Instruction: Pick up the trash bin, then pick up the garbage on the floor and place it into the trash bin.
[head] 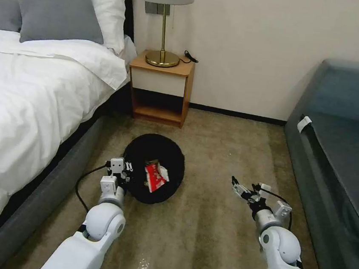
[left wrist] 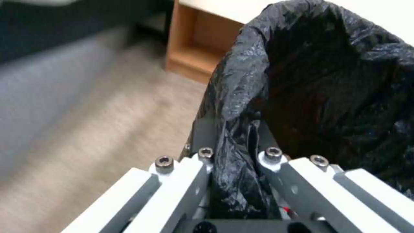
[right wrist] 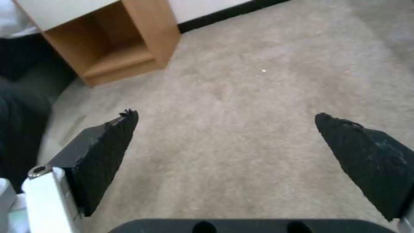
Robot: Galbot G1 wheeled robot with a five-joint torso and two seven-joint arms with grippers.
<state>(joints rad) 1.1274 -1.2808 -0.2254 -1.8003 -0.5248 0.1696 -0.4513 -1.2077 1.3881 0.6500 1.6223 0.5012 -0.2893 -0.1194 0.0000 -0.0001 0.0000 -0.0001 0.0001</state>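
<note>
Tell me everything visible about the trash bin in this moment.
The trash bin is round, covered by a crinkly black bag folded over its rim; no white plastic shows. It sits over the beige carpet between the bed and the sofa. Inside lies a red-white crushed packet. The left gripper is shut on its near rim, bag pinched between its fingers. Whether it rests on the carpet is unclear.

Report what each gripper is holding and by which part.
The left gripper is shut on the trash bin, pinching its bag-covered rim on the side nearest the bed. The right gripper is open over the carpet, holding nothing.
</note>
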